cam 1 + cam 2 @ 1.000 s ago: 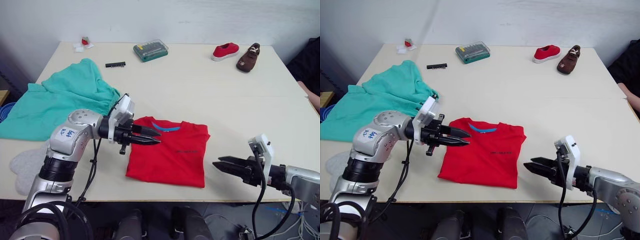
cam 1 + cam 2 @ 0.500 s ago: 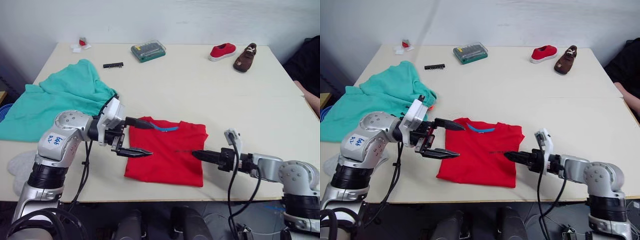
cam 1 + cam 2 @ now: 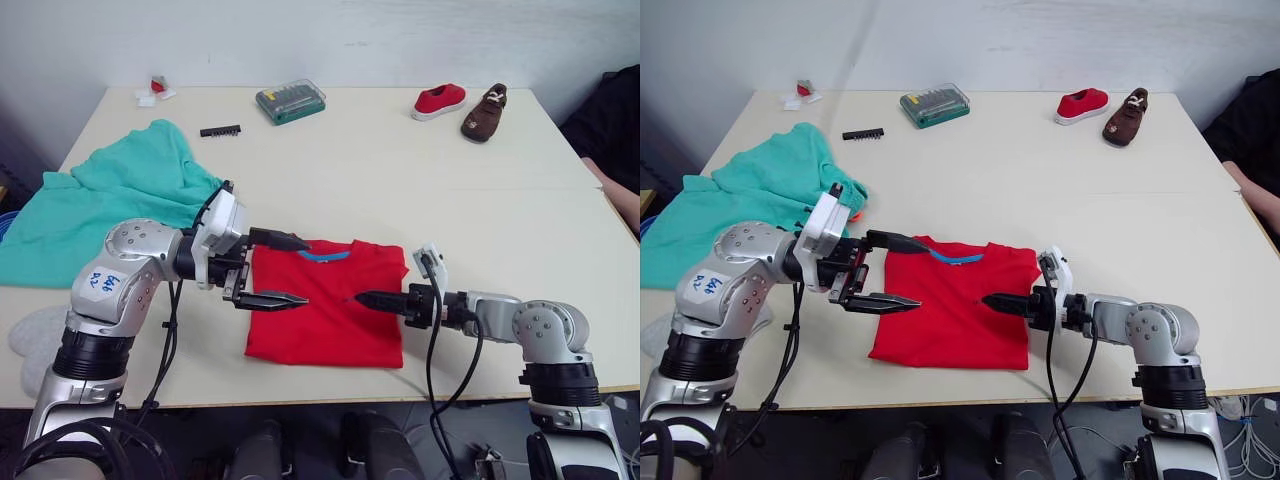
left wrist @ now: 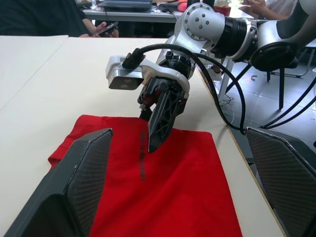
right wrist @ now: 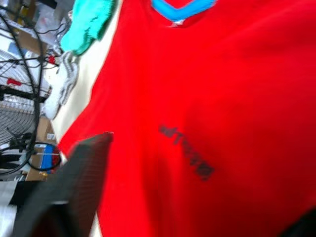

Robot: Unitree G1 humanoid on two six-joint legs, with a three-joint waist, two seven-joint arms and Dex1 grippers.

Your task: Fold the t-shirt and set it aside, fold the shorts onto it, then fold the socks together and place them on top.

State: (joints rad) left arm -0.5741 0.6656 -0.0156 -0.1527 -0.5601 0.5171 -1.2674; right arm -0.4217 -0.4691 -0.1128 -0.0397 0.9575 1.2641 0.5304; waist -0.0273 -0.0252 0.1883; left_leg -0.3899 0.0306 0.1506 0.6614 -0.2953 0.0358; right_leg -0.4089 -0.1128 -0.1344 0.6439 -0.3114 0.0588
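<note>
between the two grippers: t-shirt, folded, not set aside. left gripper jaws spread wide at its left edge, gripping nothing. right gripper mostly open, tips on the fabric. shorts beyond left arm unfolded; socks untouched.

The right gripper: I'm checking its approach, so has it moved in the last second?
Yes. The right gripper has come in from beyond the t-shirt's right edge toward the robot's left, and now sits over the red fabric.
</note>
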